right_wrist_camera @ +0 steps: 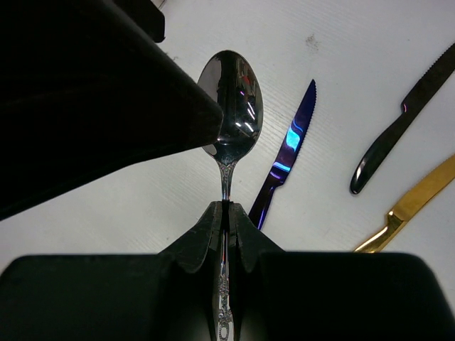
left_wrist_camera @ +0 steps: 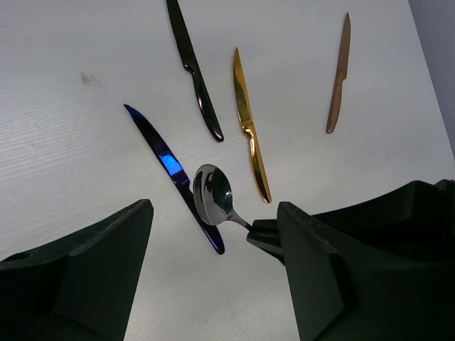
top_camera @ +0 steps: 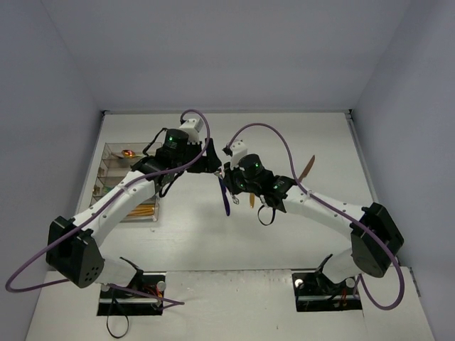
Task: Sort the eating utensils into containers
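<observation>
Silver spoon [right_wrist_camera: 231,99] is gripped by its handle in right gripper [right_wrist_camera: 226,213], jaws clamped; left gripper [left_wrist_camera: 215,213] is spread wide around the bowl; blue knife [left_wrist_camera: 165,158] is laid on the table beneath.

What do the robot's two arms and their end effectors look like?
The left arm and right arm have white links with black joints and bases. A purple cable loops along each. Green lights glow near the wrists. The left end effector and right end effector are black.
</observation>
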`<action>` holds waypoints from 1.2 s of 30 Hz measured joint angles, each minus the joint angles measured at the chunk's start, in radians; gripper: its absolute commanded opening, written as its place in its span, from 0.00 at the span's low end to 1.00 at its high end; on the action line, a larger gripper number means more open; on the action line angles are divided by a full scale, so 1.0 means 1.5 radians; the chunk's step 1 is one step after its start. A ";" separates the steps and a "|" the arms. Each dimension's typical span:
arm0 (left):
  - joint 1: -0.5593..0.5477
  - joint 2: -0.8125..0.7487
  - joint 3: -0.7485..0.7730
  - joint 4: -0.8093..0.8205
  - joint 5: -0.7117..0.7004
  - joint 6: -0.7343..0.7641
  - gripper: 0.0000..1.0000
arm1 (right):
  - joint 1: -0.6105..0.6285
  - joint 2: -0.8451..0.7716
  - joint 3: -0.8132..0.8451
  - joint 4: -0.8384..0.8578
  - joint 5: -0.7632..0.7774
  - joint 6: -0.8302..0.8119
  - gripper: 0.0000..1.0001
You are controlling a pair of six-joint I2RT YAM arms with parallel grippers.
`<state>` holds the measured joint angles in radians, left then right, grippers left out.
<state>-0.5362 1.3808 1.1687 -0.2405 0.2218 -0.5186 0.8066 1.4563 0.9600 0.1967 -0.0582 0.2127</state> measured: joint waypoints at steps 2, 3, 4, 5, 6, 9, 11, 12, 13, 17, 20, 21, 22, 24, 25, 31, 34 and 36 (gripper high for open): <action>-0.001 0.000 0.000 0.000 -0.005 -0.002 0.64 | 0.000 0.000 0.000 0.002 -0.002 0.004 0.00; -0.001 0.000 0.000 0.001 -0.007 -0.004 0.62 | 0.000 0.000 0.000 0.002 -0.002 0.006 0.00; -0.001 0.000 0.000 0.000 -0.009 -0.004 0.60 | 0.001 0.000 0.000 0.003 -0.002 0.008 0.00; -0.001 0.001 0.000 0.000 -0.010 -0.005 0.58 | 0.002 0.000 0.000 0.004 -0.003 0.010 0.00; -0.001 0.003 0.000 0.001 -0.011 -0.006 0.54 | 0.004 0.000 0.000 0.006 -0.004 0.012 0.00; -0.001 0.010 0.000 0.003 -0.012 -0.009 0.48 | 0.006 0.000 0.000 0.011 -0.006 0.017 0.00; -0.003 0.018 0.000 0.004 -0.012 -0.011 0.43 | 0.008 0.000 0.000 0.016 -0.007 0.020 0.00; -0.005 0.022 0.000 0.005 -0.012 -0.011 0.41 | 0.009 0.000 0.000 0.017 -0.008 0.021 0.00; -0.006 0.026 -0.001 0.005 -0.012 -0.012 0.40 | 0.009 -0.001 0.000 0.018 -0.009 0.022 0.00; -0.009 0.042 -0.003 0.010 -0.011 -0.020 0.25 | 0.009 -0.004 -0.001 0.021 -0.011 0.025 0.00; -0.009 0.047 -0.003 0.012 -0.009 -0.025 0.11 | 0.009 -0.006 -0.001 0.021 -0.012 0.029 0.00; -0.009 0.047 -0.003 0.013 -0.009 -0.026 0.04 | 0.009 -0.006 -0.001 0.022 -0.012 0.030 0.00; -0.009 0.047 -0.003 0.015 -0.011 -0.026 0.01 | 0.009 -0.006 -0.001 0.021 -0.012 0.030 0.00; -0.009 0.047 -0.005 0.021 -0.010 -0.031 0.00 | 0.009 -0.006 -0.002 0.021 -0.012 0.032 0.02; -0.009 0.047 -0.006 0.025 -0.009 -0.033 0.00 | 0.009 -0.006 -0.003 0.021 -0.012 0.033 0.04; -0.009 0.047 -0.014 0.027 -0.027 -0.035 0.00 | 0.009 -0.006 -0.004 0.025 -0.011 0.035 0.30; -0.007 0.047 -0.014 0.025 -0.051 -0.036 0.00 | 0.009 -0.006 -0.007 0.031 -0.007 0.034 0.44; 0.000 0.047 -0.014 0.023 -0.067 -0.039 0.00 | 0.009 -0.008 -0.014 0.035 0.002 0.035 0.49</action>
<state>-0.5363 1.4513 1.1473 -0.2067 0.1215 -0.5773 0.8199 1.4441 0.9390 0.2499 -0.0558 0.2649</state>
